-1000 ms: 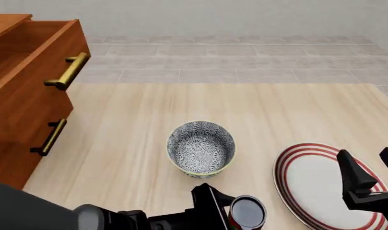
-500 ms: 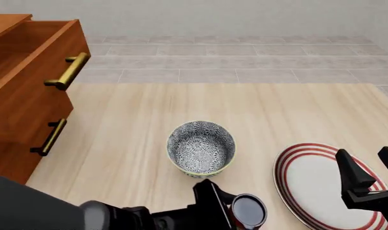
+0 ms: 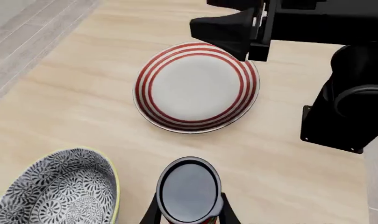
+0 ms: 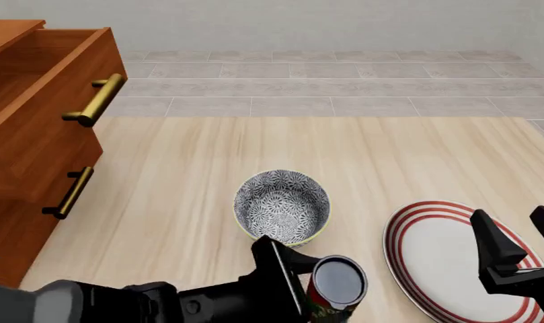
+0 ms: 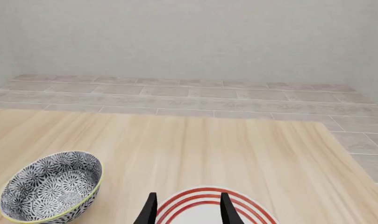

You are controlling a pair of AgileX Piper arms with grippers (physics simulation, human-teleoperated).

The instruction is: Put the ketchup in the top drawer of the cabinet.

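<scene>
Ketchup (image 4: 337,291) base cut off below.

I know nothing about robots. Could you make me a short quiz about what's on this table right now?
1. True or false: the top drawer of the cabinet is open.
2. What does the left gripper hold? A) the bowl B) the ketchup C) the plate
3. Fill in: the right gripper hangs above the ____.

Key:
1. True; it is pulled out, and its inside shows.
2. B; the fingers sit either side of the ketchup.
3. Plate, the one with red rings; its fingers are spread, holding nothing.
</scene>
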